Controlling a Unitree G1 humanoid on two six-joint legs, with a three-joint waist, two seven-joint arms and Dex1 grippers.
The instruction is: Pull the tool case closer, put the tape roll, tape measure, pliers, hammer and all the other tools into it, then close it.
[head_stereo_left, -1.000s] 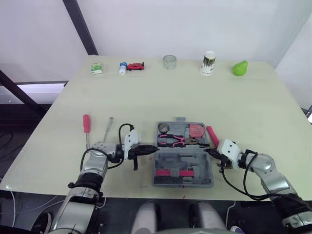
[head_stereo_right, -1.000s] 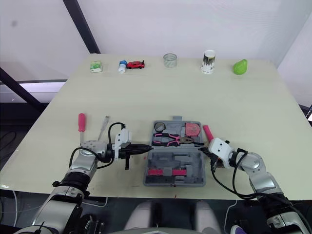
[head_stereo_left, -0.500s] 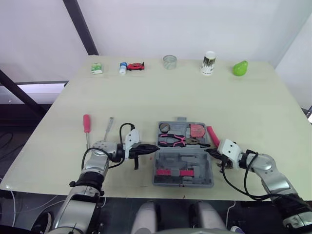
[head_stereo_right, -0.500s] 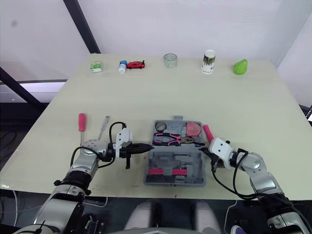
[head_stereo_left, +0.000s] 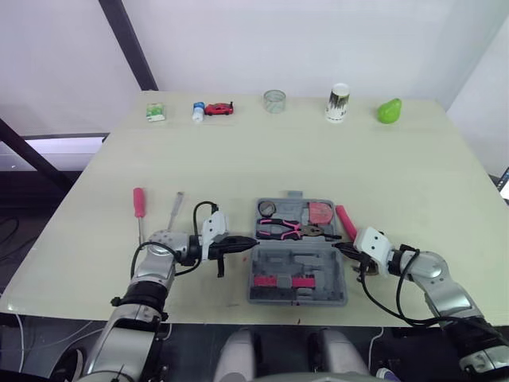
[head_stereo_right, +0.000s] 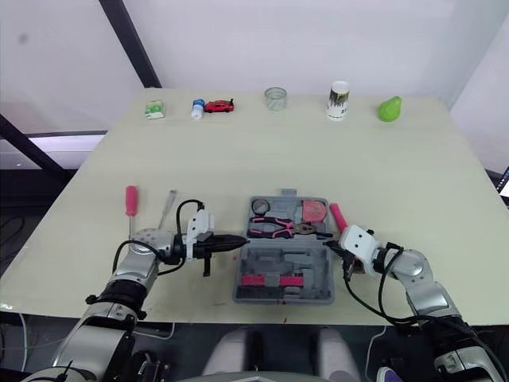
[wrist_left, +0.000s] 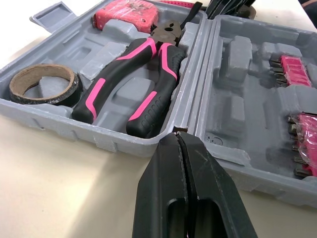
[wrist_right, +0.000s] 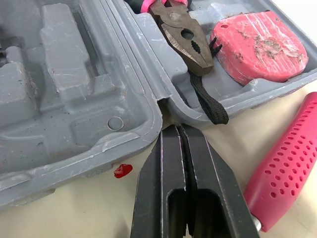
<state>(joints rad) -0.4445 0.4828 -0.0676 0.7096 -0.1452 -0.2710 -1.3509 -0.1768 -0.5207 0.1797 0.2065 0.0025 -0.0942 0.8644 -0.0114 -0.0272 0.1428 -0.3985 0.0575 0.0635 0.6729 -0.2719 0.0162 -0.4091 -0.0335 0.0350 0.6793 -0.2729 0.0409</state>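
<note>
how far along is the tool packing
Done: the tool case sits open near the robot, holding the tape roll, pliers and tape measure. In hand: nothing; the left gripper and right gripper are shut, at the case's hinge ends. Left: the pink-handled tool beside the case, the red screwdriver and the slim metal tool, then closing the lid.

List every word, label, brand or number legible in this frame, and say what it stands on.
No text here can be read.
White cup: dark printed band, too small to read.
Small green and white box: print too small to read.
Small bottle: label too small to read.
Tape measure: scuffed pink face, no legible mark.
Tool case: bare grey plastic, no lettering visible.
</note>
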